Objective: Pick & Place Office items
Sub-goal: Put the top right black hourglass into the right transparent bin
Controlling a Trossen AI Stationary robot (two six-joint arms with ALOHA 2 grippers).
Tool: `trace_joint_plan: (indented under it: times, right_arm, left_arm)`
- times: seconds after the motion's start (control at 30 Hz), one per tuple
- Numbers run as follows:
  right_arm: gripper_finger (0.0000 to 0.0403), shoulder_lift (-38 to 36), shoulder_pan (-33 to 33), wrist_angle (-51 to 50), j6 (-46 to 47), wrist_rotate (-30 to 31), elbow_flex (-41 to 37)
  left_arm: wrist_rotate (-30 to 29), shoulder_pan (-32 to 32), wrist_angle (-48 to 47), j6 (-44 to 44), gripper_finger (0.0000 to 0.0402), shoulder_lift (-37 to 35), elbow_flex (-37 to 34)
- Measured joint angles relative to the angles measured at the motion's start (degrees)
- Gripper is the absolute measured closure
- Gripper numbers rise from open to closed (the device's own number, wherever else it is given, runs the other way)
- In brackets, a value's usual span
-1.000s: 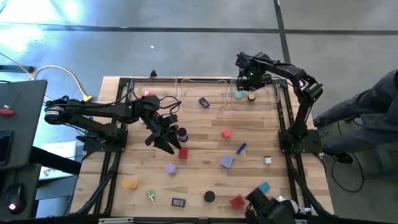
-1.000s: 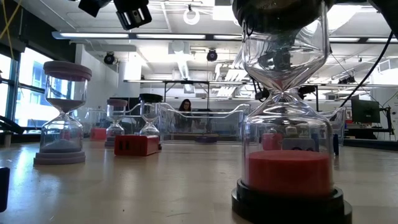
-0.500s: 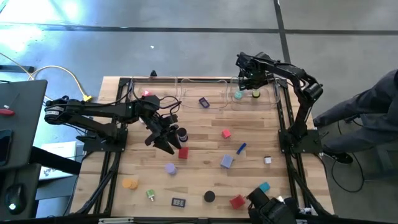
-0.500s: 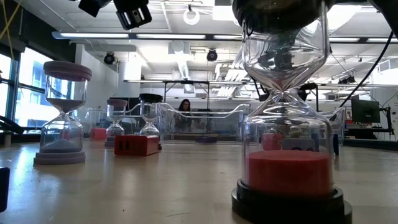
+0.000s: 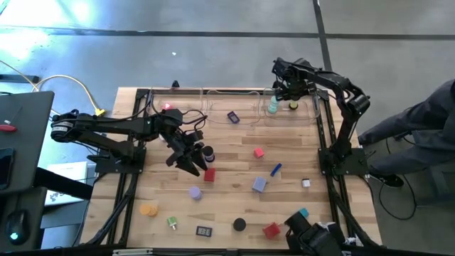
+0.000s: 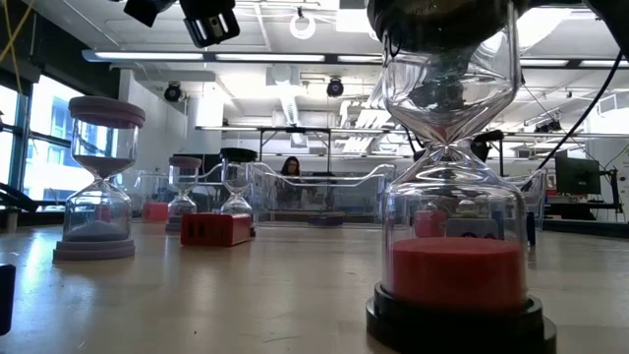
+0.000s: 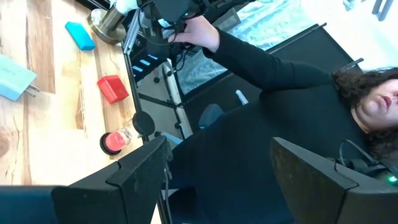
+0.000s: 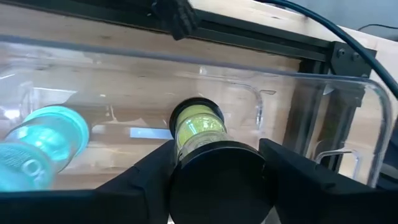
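The right gripper (image 5: 290,91) is hovering at the far right corner of the wooden table (image 5: 227,206), over the clear plastic tray (image 5: 311,114) standing there. In the right wrist view its 2 dark fingers (image 8: 152,171) are standing spread on either side of a small hourglass with black caps and yellow-green sand (image 8: 198,130), which is standing upright on the tray floor; whether the fingers are touching it is hard to judge, though they seem to be apart from it. A teal-capped hourglass (image 8: 40,146) is standing just beside it in the same tray.

The left gripper (image 5: 186,162) is hanging over the middle-left of the table, its fingers (image 7: 140,171) spread with nothing between them, close to a black round-capped hourglass (image 5: 207,153) and a red block (image 5: 210,174).

The other office items are lying scattered on the wood: a small red cube (image 5: 259,152), a blue stick (image 5: 276,169), a lavender block (image 5: 260,184), a lilac round cap (image 5: 195,192), an orange round cap (image 5: 148,210), a black round cap (image 5: 239,225) and a larger red block (image 5: 271,230) near the front edge. A pink piece (image 5: 168,108) is sitting in the far left clear tray (image 5: 186,92).

In the low view, a red-sand hourglass (image 6: 454,197) is standing closest to the camera.

A person in a black sleeve (image 7: 261,68) is showing beyond the table in the left wrist view.
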Motion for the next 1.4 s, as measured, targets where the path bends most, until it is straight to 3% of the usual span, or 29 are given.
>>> trace_joint_plan:
  times: [0.2,0.43,0.9,1.17,1.4]
  right_arm:
    - [0.0206,0.00,-0.04,0.31,0.01,0.02,0.00]
    - [0.0158,-0.04,-0.05,-0.32,0.09,0.08,0.00]
    - [0.0160,-0.36,1.18,-1.15,-0.63,0.18,0.00]
    - [0.0159,-5.34,0.98,-0.48,-0.47,1.92,0.00]
    - [0.0159,-13.89,0.92,0.00,-1.31,3.12,0.00]
  left_arm:
    - [-0.11,0.00,0.00,-0.15,0.0124,0.00,0.00]
    - [-0.59,0.00,0.00,-0.13,0.0124,0.02,0.00]
    - [-1.43,0.00,0.03,-0.12,0.0124,0.02,0.00]
    - [-1.89,-0.59,0.04,-0.11,0.0124,0.02,0.00]
    - [-2.12,-1.47,0.04,-0.03,0.0124,0.02,0.02]
